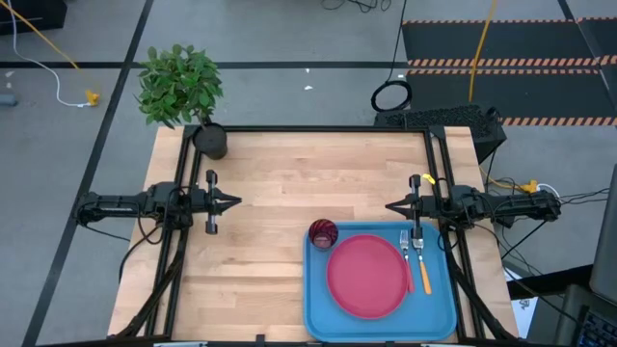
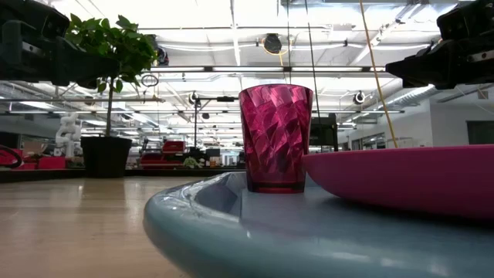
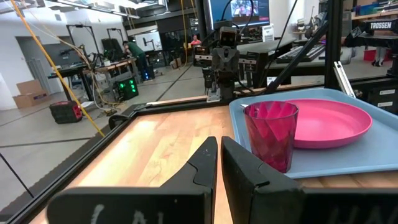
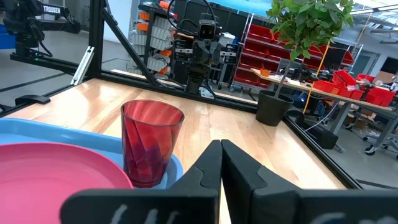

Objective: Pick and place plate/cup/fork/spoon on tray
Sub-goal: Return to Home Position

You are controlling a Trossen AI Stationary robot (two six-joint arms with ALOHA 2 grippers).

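**High view.** The left end effector (image 1: 234, 202) hangs over the bare left half of the light wooden desk (image 1: 289, 173), fingers together in a point. The right end effector (image 1: 389, 206) faces it from the right, fingers likewise together, just beyond the far edge of the large light-blue rectangular plastic tray (image 1: 318, 313). Neither grips anything. The tray lies at the near right of the desk. The round flat pinkish-red plastic plate (image 1: 366, 277) sits central on it. The small dark red faceted cup (image 1: 323, 233) stands in the tray's far left corner, just beside the plate. The slim fork with silver tines and pink-red handle (image 1: 406, 253) lies right of the plate. The slim spoon with silver bowl and orange handle (image 1: 421, 268) lies just right of the fork. A dark plant pot (image 1: 209, 141) stands at the desk's far left corner.

**Low view.** The cup (image 2: 275, 139) stands upright on the tray (image 2: 224, 224), with the plate (image 2: 409, 177) beside it.

**Left wrist view.** The left end effector (image 3: 219, 149) shows its fingers together over bare desk, empty. The cup (image 3: 270, 134) and plate (image 3: 329, 121) rest on the tray (image 3: 373, 155).

**Right wrist view.** The right end effector (image 4: 221, 149) is pressed together and empty. The cup (image 4: 151, 142) stands just beside the plate (image 4: 56, 180).
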